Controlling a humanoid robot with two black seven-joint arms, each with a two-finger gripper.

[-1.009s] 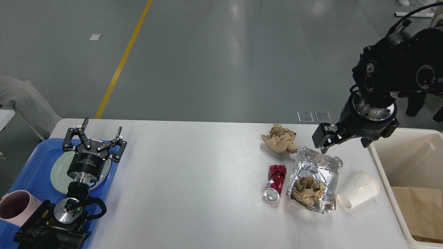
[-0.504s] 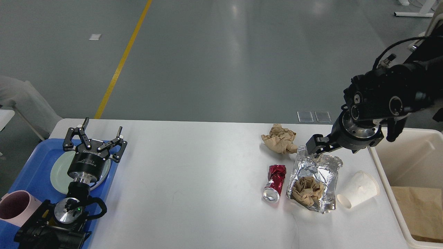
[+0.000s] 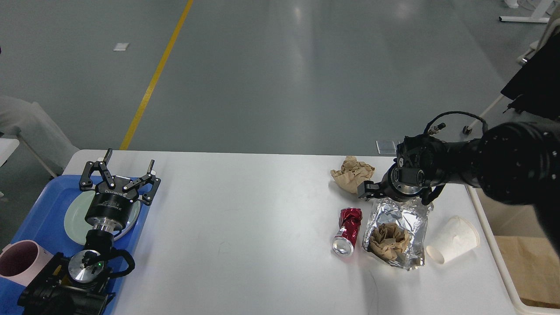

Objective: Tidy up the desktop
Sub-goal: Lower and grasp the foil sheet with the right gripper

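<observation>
While my right arm has swung down and leftward over the last second, my right gripper (image 3: pixel 366 191) has come from above the foil tray (image 3: pixel 397 232) to its far rim, just beside the crumpled brown paper (image 3: pixel 353 175) that lies beyond the tray. I judge that I am lining up on one of these 2 pieces of rubbish to carry it to the cream bin (image 3: pixel 503 267) right of the tray. Those fingers are seen dark and nearly end-on, so I cannot tell whether they stand wide or narrow; nothing seems to be held.

My left gripper (image 3: pixel 120 175) has not moved: far to the left of the tray, fingers spread wide and empty above the pale green plate (image 3: pixel 73 218) on the blue tray (image 3: pixel 39 210), with the pink cup (image 3: pixel 19 260) nearer me.

On the white table (image 3: pixel 245 227) a crushed red can (image 3: pixel 348 231) lies just left of the foil tray, a second paper wad (image 3: pixel 387 238) sits inside it, and a tipped white paper cup (image 3: pixel 455 239) lies to its right. Beyond is grey floor (image 3: pixel 280 65) with a yellow line (image 3: pixel 155 76).
</observation>
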